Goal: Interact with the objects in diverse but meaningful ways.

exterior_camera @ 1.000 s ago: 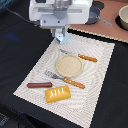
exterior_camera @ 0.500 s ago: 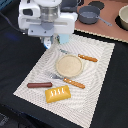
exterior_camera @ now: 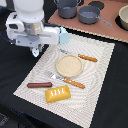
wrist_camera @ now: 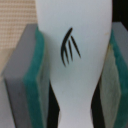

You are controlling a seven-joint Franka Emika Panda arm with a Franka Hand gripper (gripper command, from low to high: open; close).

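Exterior view: the white arm hangs over the far-left corner of the striped placemat (exterior_camera: 95, 75), its gripper (exterior_camera: 36, 51) low above the mat's edge at the exterior view's left. A pale blue carton (exterior_camera: 63, 35) shows just beside the arm's body, partly hidden by it. On the mat lies a round tan plate (exterior_camera: 69, 65), with an orange-handled knife (exterior_camera: 85, 57) beyond it and an orange-handled fork (exterior_camera: 68, 81) on its near side. The thin reddish-brown sausage (exterior_camera: 39, 85) lies flat near the mat's front edge, its long axis running across the picture, at a slant to that edge. Just beside it, toward the exterior view's right, sits the yellow-orange bread loaf (exterior_camera: 58, 93), long axis also crosswise, tilted slightly. Grey pots (exterior_camera: 80, 10) stand on the brown board behind the mat.

Wrist view: a white piece (wrist_camera: 74, 60) with a dark claw-like mark fills the frame, standing lengthwise between the two green-padded fingers (wrist_camera: 36, 75). Both pads press against its sides, so the claw is pinching it.
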